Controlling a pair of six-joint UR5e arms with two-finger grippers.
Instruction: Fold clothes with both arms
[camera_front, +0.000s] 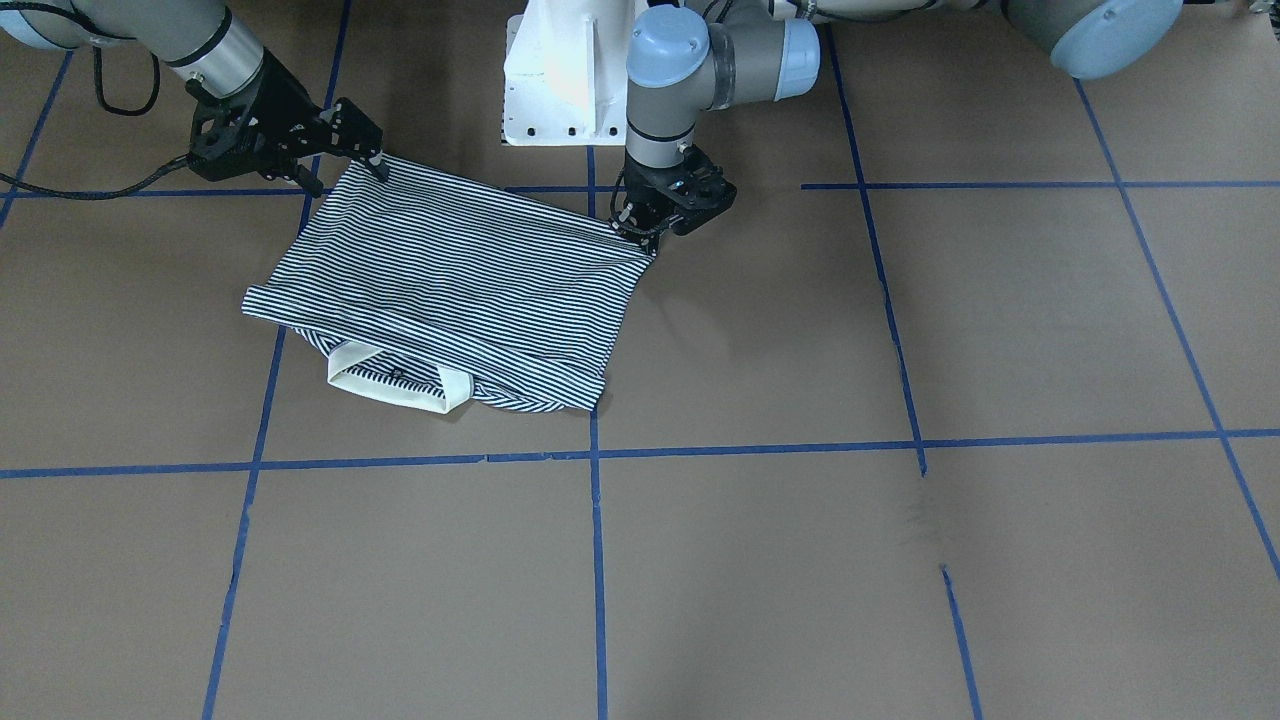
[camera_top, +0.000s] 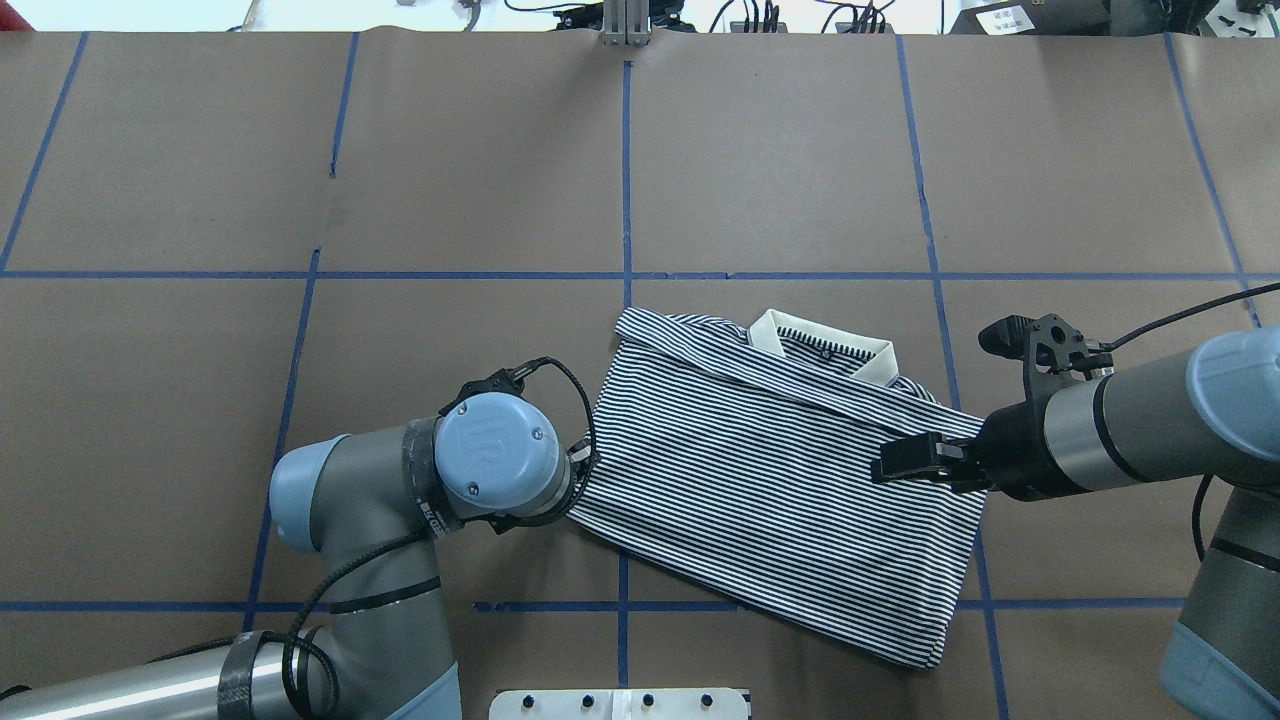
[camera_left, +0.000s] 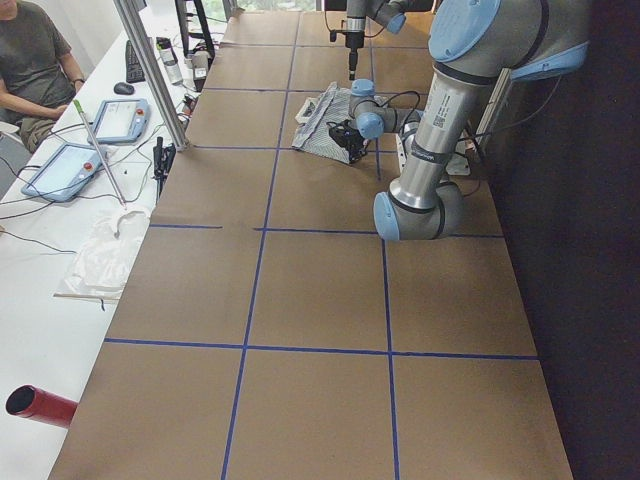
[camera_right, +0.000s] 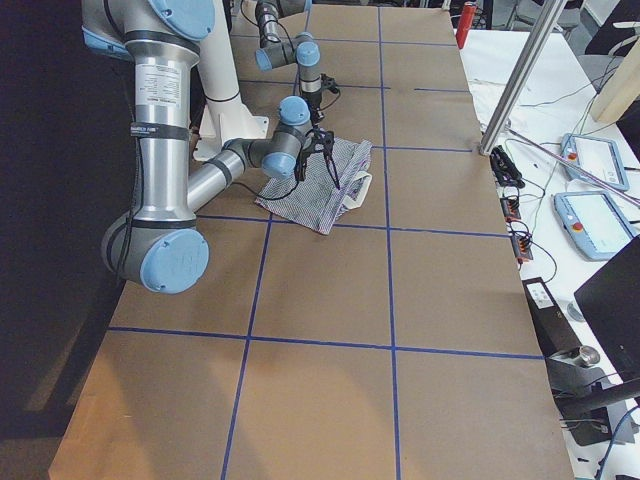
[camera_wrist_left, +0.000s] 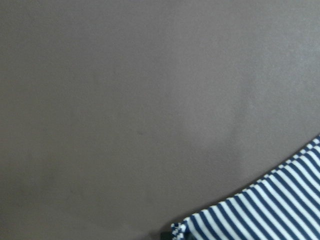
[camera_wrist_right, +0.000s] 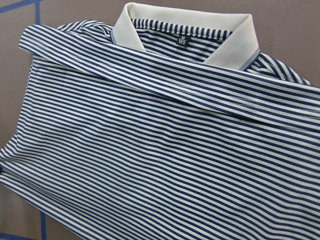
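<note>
Folded shirt (camera_front: 450, 290) on table (camera_front: 900, 560); L gripper (camera_front: 645, 228) pinches 1 rear corner, R gripper open above.

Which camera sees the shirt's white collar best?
The right wrist view: the collar fills the top, its size tag visible. Overhead and front-facing views show it small, the side views tiny; the left wrist view shows only striped shirt edge.

Looking steeply down from opposite long sides, sharing the striped shirt (camera_top: 780, 480). Watching distantly from both ends of the table (camera_left: 300, 300). Hovering wrist-mounted and close, catching stripes only at 5 o'clock in the left view.
</note>
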